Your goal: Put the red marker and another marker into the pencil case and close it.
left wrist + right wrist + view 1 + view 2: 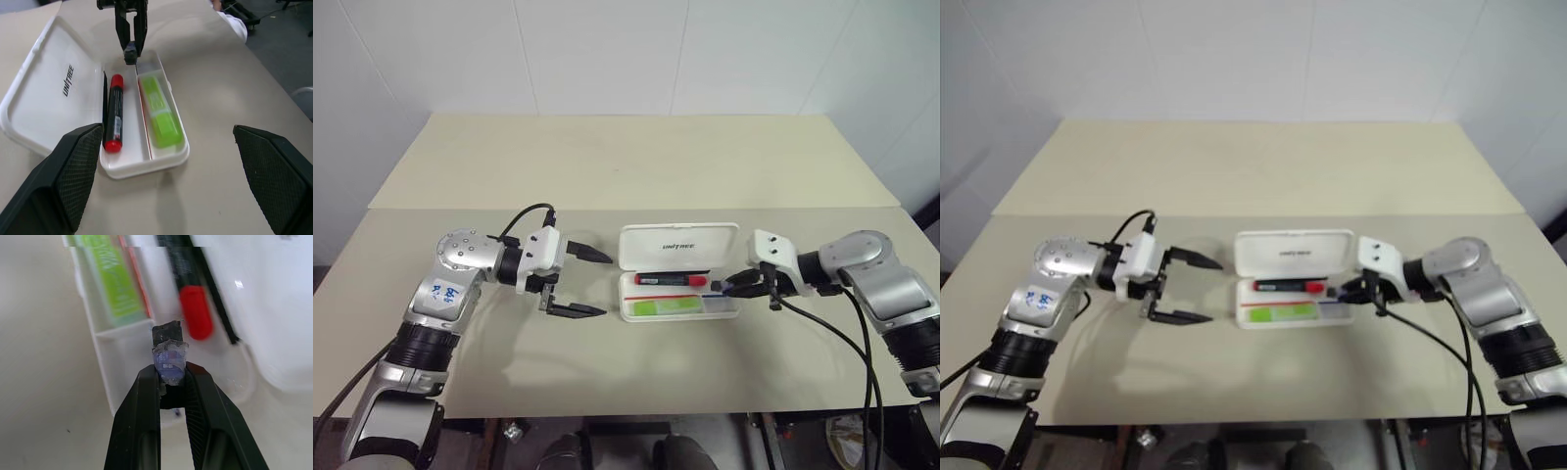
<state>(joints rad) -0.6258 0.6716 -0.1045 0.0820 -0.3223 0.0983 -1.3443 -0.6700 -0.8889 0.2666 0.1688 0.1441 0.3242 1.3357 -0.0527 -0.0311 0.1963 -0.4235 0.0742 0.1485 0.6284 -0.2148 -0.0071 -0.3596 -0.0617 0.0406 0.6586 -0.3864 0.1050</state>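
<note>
- Centrally, I see the pencil case (677,246) lying open on the beige table (626,157), its lid (46,95) folded back flat with dark lettering on its inner face.
- Red marker (668,279): lies in the case's rear compartment, next to the lid hinge.
- Lime-green highlighter (664,307): lies in the front compartment, parallel to the red marker.
- Left gripper (592,284): fingers spread wide and empty, hovering just beside the case's left end, apart from it.
- Right gripper (171,377): fingers pinched on a small dark grey piece (167,335) with a bluish wrapping, held over the case's right end near the red cap.
</note>
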